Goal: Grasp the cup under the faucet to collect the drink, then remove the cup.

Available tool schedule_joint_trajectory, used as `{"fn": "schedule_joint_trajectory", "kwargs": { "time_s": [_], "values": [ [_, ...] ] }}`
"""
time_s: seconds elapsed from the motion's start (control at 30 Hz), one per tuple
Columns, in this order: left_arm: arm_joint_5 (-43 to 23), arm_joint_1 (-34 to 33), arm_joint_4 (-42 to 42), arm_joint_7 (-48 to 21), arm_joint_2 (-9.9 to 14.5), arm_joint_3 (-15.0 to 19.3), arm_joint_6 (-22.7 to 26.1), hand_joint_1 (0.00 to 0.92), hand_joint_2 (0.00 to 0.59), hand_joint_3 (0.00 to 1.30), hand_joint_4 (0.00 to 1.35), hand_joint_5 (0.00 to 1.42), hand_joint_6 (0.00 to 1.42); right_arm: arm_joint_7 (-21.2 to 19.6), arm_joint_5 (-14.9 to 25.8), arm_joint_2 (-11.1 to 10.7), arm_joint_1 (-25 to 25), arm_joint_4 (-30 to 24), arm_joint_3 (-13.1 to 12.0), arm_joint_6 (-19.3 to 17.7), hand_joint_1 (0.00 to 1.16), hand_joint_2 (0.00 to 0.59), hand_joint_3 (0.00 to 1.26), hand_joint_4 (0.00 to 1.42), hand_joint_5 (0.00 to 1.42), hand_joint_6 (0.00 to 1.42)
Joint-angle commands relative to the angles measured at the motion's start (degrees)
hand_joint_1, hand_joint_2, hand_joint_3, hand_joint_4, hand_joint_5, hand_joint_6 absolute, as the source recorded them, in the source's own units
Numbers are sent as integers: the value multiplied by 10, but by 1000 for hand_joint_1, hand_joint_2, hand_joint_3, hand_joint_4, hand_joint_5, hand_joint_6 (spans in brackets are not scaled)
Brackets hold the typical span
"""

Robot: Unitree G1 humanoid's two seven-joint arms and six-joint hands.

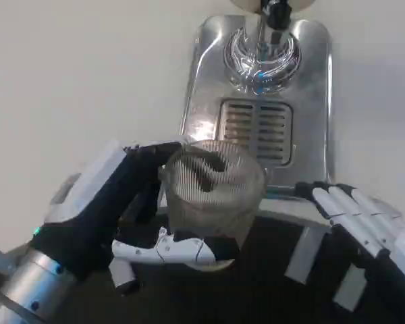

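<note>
My left hand (115,216) holds the upright cup (212,196); the faucet (273,13) lies well ahead of it, right hand (364,216) open

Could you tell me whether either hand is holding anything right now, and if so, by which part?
The left hand grips the ribbed clear cup around its side wall. The right hand holds nothing, fingers extended.

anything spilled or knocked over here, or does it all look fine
Nothing stands out. The left hand holds the ribbed clear cup upright at the near edge of the metal drip tray, short of the faucet. No spill shows; the right hand is held open in the air beside it.
</note>
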Motion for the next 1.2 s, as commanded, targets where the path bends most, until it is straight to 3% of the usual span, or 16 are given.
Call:
{"fn": "schedule_joint_trajectory", "kwargs": {
  "time_s": [0.03,0.37,0.6,0.8,1.03,1.2],
  "values": [
    [-6,-8,5,1,-3,2,-3,659,107,1121,1102,1364,1424,2,-4,2,3,-9,0,-1,513,292,26,11,0,35],
    [-3,-3,2,1,-11,-1,1,660,106,1120,1090,1364,1424,7,1,4,5,-9,-7,1,525,292,26,11,0,45],
    [16,-38,38,23,-23,-1,-1,660,106,1114,1090,1364,1424,4,-4,13,16,-9,-9,7,531,290,26,11,0,49],
    [51,-123,141,82,-65,-17,-11,660,105,1101,1077,1364,1424,0,-9,29,21,-9,-13,6,550,308,34,11,0,62],
    [84,-205,257,129,-91,-59,-61,660,106,1092,1065,1362,1424,2,-4,40,27,-9,-23,2,567,324,36,15,0,63],
    [107,-262,364,173,-99,-79,-115,659,110,1090,1061,1353,1424,0,12,35,19,-9,-61,4,573,326,36,19,0,63]
  ]
}}
